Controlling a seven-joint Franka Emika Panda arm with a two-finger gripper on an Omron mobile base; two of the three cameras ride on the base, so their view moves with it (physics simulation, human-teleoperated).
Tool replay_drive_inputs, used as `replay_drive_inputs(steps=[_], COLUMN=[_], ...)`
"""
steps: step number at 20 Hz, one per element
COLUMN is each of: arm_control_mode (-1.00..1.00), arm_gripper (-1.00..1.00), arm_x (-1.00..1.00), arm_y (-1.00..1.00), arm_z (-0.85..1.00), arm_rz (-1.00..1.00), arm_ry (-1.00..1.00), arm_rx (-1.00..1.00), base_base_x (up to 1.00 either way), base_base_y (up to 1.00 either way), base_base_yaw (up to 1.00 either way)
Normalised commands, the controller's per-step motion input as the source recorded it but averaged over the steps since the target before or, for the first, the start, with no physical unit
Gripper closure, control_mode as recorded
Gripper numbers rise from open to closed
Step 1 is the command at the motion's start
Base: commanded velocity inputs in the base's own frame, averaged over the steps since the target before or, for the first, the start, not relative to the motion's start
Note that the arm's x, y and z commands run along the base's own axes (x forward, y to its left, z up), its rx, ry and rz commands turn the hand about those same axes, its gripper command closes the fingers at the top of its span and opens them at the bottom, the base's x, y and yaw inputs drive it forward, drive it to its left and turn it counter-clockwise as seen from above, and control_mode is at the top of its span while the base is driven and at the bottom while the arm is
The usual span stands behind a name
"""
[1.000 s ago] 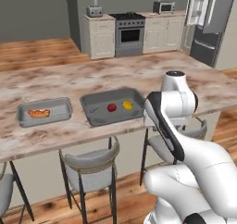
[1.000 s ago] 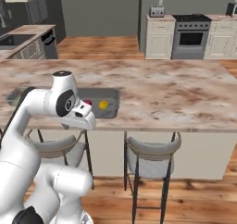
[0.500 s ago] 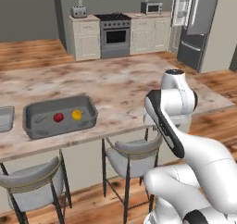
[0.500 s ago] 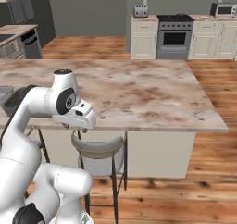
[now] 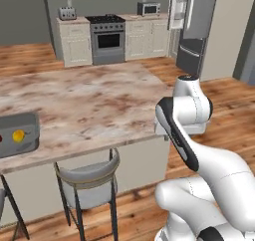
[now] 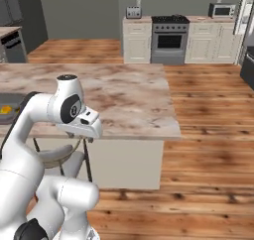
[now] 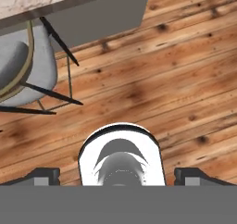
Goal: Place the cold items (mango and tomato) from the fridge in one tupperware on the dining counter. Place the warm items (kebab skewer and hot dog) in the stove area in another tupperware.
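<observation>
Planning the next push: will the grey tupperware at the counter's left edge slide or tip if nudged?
The tupperware looks shallow and flat-bottomed, so it would probably slide rather than tip. The marbled dining counter looks smooth, so likely little grip. The round mango inside may roll about.

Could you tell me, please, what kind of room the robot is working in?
A home kitchen, rendered: a stove between cream cabinets, a tall grey fridge, and a long marbled dining counter with a stool tucked under it.
</observation>
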Motion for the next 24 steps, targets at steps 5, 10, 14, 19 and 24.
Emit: replay_drive_inputs(steps=[5,10,14,19,24], arm_control_mode=[1.0,1.0,1.0,1.0,1.0], arm_gripper=[-1.0,-1.0,-1.0,-1.0,-1.0], arm_x=[0.0,0.0,0.0,0.0,0.0], arm_y=[0.0,0.0,0.0,0.0,0.0], arm_z=[0.0,0.0,0.0,0.0,0.0], arm_rz=[0.0,0.0,0.0,0.0,0.0], arm_ry=[0.0,0.0,0.0,0.0,0.0], arm_rx=[0.0,0.0,0.0,0.0,0.0], base_base_x=[0.2,0.33,0.33,0.43,0.39], base_base_y=[-1.0,-1.0,-1.0,-1.0,-1.0], base_base_yaw=[-0.01,0.0,-0.02,0.0,0.11])
